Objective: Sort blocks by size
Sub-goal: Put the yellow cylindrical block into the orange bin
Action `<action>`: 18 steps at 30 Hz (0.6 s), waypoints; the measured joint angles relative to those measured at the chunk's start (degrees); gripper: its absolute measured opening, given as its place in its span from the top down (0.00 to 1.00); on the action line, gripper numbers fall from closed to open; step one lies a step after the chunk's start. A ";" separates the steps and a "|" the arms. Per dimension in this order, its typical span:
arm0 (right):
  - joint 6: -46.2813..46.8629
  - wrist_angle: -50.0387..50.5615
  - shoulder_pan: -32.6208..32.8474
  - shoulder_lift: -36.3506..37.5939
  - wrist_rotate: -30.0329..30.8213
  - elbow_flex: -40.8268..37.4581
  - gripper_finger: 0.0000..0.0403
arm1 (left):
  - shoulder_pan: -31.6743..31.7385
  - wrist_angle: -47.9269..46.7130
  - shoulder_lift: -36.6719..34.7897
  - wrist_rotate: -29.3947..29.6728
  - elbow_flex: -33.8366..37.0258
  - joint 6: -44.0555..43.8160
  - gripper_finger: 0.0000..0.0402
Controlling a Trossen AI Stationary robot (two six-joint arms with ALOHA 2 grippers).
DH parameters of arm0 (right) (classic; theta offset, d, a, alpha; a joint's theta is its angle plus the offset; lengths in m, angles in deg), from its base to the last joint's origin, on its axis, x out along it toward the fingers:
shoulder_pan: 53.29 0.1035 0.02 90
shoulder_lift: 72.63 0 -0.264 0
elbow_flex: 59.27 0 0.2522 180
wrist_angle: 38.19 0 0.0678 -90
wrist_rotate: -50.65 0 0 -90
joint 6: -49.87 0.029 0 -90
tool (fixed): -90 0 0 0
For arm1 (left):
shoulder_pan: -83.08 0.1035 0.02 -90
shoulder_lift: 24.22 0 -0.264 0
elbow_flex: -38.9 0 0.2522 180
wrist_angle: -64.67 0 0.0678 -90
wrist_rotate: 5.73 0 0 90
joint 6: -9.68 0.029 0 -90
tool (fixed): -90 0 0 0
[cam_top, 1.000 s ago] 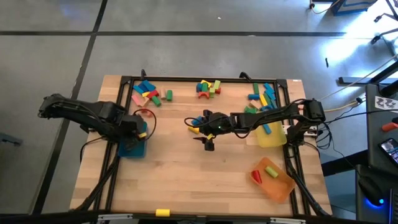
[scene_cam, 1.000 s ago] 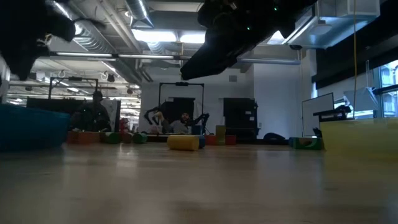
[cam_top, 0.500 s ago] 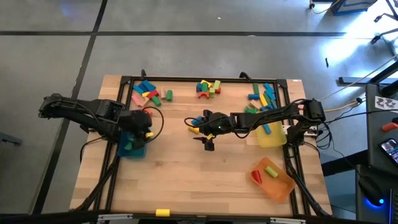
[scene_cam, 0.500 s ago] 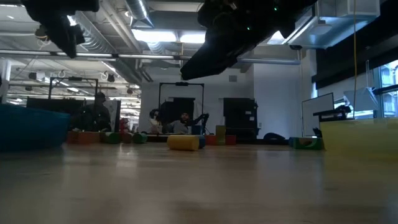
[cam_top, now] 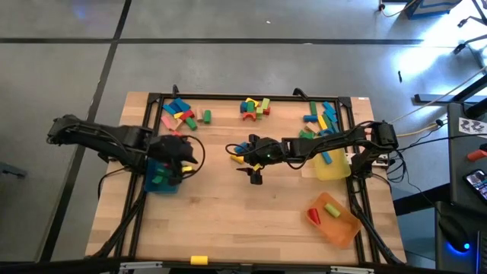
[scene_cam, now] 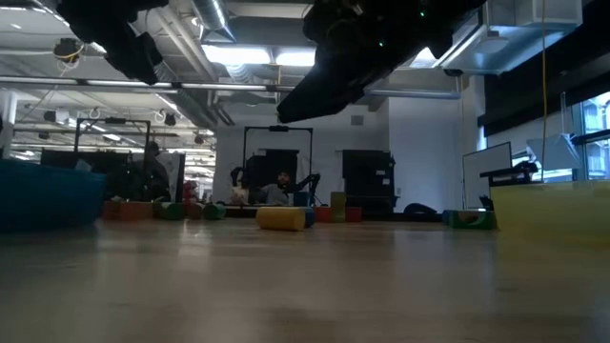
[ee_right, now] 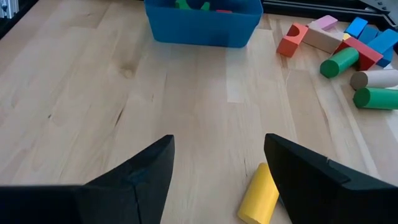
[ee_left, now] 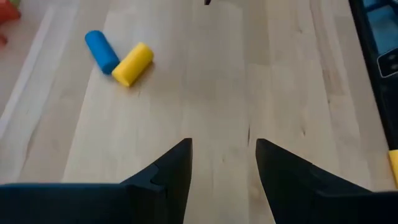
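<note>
A yellow cylinder (ee_left: 132, 63) and a blue cylinder (ee_left: 101, 51) lie side by side on the table's middle. My left gripper (cam_top: 195, 157) is open and empty above the table, between the blue tray (cam_top: 156, 183) and these cylinders; its fingers (ee_left: 180, 168) frame bare wood. My right gripper (cam_top: 237, 153) is open and empty just right of the cylinders; the yellow cylinder (ee_right: 260, 193) lies by its fingers, untouched. Piles of blocks lie along the far edge at the left (cam_top: 179, 114), middle (cam_top: 255, 106) and right (cam_top: 319, 118).
The blue tray (ee_right: 202, 22) holds green and red blocks. A yellow tray (cam_top: 332, 165) stands at the right, an orange tray (cam_top: 335, 218) with two blocks at the near right. One yellow block (cam_top: 199, 260) lies at the near edge. Bare wood spreads across the middle and near side.
My left gripper has gone from over the blue tray toward the table's right, toward the two cylinders in the middle.
</note>
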 joint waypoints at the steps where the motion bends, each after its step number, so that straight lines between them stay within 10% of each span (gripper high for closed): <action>1: -0.01 0.06 0.00 0.00 0.07 0.00 0.37 | 0.00 0.85 0.01 0.06 0.54 0.40 0.60; 18: 6.97 1.48 -0.07 -9.24 17.00 0.00 0.37 | 0.07 10.38 0.00 7.08 8.95 0.57 0.60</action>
